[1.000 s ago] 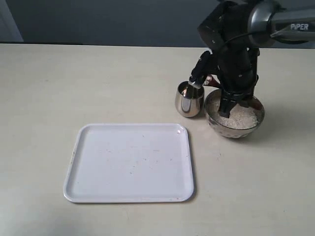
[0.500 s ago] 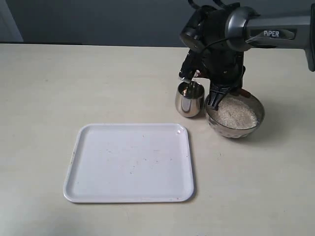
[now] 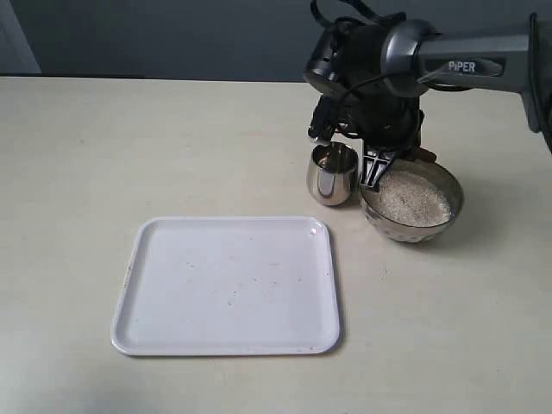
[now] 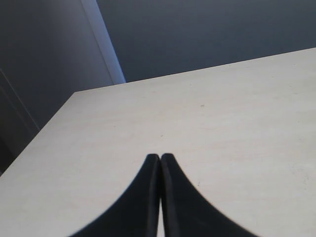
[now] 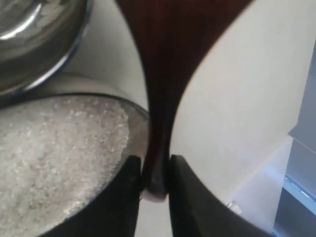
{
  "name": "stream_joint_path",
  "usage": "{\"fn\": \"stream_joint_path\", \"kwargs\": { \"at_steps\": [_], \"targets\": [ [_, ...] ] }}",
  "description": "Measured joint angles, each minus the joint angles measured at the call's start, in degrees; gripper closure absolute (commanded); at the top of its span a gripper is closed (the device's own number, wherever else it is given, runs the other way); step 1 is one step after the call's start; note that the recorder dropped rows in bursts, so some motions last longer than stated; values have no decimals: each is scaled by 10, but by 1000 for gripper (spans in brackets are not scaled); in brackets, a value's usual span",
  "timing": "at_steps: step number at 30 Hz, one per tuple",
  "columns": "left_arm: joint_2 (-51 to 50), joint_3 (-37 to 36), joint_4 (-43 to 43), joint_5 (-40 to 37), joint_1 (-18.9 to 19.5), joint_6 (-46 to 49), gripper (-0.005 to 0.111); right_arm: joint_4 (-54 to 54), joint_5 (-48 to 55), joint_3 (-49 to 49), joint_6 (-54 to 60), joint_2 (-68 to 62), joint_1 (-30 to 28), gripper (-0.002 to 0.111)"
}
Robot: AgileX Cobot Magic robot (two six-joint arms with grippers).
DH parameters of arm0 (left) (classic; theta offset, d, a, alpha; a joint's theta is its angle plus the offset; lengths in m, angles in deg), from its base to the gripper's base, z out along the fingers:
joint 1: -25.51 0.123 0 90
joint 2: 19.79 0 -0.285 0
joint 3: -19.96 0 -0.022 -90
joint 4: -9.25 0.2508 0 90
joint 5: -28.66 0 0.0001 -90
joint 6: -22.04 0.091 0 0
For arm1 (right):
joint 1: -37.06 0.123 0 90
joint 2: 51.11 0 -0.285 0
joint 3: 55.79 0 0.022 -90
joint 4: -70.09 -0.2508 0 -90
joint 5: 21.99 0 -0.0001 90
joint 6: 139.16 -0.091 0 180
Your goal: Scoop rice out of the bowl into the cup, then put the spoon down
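Looks like the pouring stage. Gripping the thin handle end of the spoon (image 5: 163, 74) with the right end effector (image 5: 155, 183), pinched tight on the wood. Hanging over the bowl, with the cup (image 3: 332, 175) standing just left of it, both at the far right of the tabletop (image 3: 103, 147). Scoop end seemingly above the cup's mouth, though hard to make out.

To do this well: keep the scoop centred over the cup, roll the wrist slowly, and let the rice (image 3: 416, 197) slide off inside the rim. Avoid nudging the cup; probably light and easy to tip. Mind the bowl's near edge too.

Holding nothing with the left end effector (image 4: 160, 165), tips pressed together above the tabletop.
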Motion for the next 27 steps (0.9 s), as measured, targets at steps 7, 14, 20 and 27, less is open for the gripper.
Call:
{"fn": "stream_joint_path", "kwargs": {
  "at_steps": [7,14,20,27],
  "targets": [
    [0,0,0,0,0,0,106,5,0,0,-5,0,1,109],
    [0,0,0,0,0,0,106,8,0,0,-13,4,1,109],
    [0,0,0,0,0,0,106,18,-1,-32,-13,20,1,109],
    [0,0,0,0,0,0,106,40,-1,-59,-28,21,10,109]
  ]
}}
